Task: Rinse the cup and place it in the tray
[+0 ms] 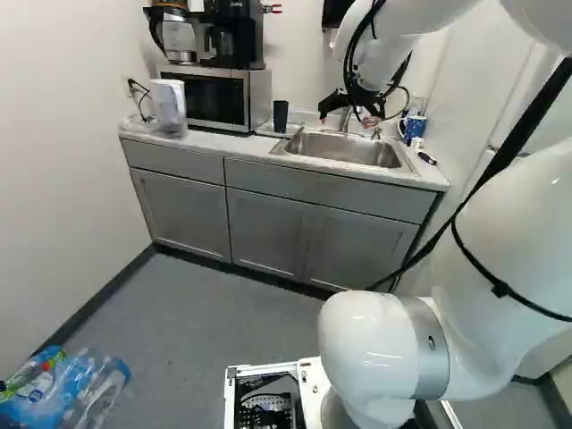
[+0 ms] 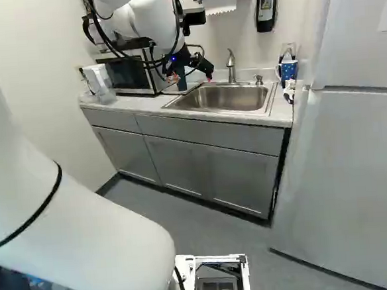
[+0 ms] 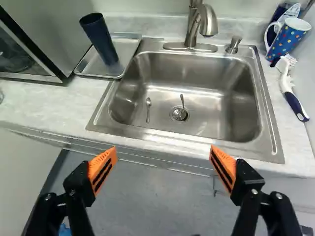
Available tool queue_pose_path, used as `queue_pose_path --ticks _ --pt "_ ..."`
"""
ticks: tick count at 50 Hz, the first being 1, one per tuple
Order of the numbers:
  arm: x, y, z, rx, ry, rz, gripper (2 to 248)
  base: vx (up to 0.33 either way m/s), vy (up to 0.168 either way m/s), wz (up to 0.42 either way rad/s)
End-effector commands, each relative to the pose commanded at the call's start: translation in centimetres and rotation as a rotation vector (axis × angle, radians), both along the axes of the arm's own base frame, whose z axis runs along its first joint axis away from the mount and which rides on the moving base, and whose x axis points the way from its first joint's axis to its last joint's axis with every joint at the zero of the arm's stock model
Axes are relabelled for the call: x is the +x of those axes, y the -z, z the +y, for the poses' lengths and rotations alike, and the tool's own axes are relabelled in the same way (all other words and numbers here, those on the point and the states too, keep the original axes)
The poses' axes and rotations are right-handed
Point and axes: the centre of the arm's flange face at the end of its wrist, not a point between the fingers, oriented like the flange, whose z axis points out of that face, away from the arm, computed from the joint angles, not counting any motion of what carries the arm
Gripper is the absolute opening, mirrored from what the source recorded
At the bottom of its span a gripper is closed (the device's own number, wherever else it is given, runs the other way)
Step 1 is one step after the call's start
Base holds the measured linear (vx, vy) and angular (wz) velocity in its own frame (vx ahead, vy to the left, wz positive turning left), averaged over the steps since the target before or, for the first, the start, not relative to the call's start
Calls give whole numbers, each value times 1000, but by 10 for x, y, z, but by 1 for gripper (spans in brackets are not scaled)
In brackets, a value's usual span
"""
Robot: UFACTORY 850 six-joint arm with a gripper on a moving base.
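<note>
Plainly wide open: gripper [image 3: 162, 164] with orange pads [image 3: 103, 164] spread far apart and nothing between them. Hangs in the air short of the table's [image 3: 44, 105] front edge, looking down and ahead into the sink [image 3: 236, 108], and touches nothing there.

Dark blue cup [image 3: 101, 37] upright in the flat metal tray [image 3: 91, 69], mouth upward. Tray set on the table just beside the sink, between it and the microwave [image 3: 29, 46] — handy for anything lifted wet out of the basin. Tall and narrow, so probably easy to tip if nudged near the rim, and better taken from two sides around the middle.

Spotted mug [image 3: 288, 37] across the sink on the far side from the tray, with a dish brush [image 3: 290, 93] lying beside it. Two spoons [image 3: 148, 105] on the sink floor near the drain. No water seen running from the tap [image 3: 199, 22].

Fits two readings — dark cup waiting in the tray for a rinse, or rinsed and set back there. Cannot tell wet from dry at this range, nor whether the spotted mug is the cup meant. Either way, as things lie: one cup in the tray, gripper empty and well apart from it, centred on the sink rather than on either cup.
</note>
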Motion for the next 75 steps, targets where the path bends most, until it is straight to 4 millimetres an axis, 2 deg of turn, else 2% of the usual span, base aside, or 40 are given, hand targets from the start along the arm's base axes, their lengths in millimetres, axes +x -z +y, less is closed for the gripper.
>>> queue_pose_path --ticks 22,39,57,75 --pt "0 1 0 0 0 -1 247 1 -2 -1" --pt "-1 9 2 -4 -4 -10 247 0 0 0" --pt "-3 28 7 -11 -12 -31 247 0 0 0" --pt "-8 56 15 -22 -25 -64 247 0 0 0"
